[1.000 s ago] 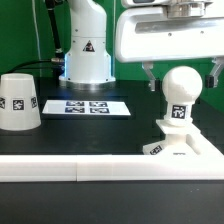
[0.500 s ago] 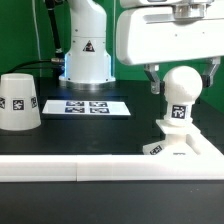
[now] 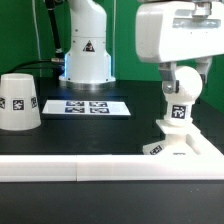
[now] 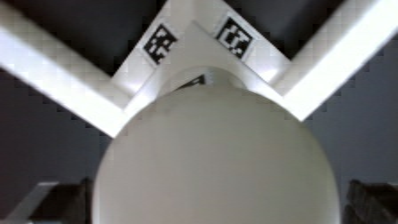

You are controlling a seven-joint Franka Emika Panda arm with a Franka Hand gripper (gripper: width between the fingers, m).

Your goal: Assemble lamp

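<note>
Hand [image 3: 186,86] turned, straddles bulb [image 3: 179,112]; axis vertical, ball up, on base [image 3: 186,148].

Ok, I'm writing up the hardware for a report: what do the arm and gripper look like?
The arm is glossy white and rounded, with a black triangular warning label and a blue glow at its foot. The gripper has a boxy white body and two slim silver-grey fingers with black pads.

Table [image 3: 100,132]: black, flat top.
- Shade [image 3: 17,102]: wide end down, at the exterior view's left.
- Marker board [image 3: 86,106]: flat, mid-table, just in front of the arm's pedestal [image 3: 86,60].
- Base [image 3: 180,148]: exterior view's right, near the front.
- Rail [image 3: 90,168]: along the front edge.
</note>
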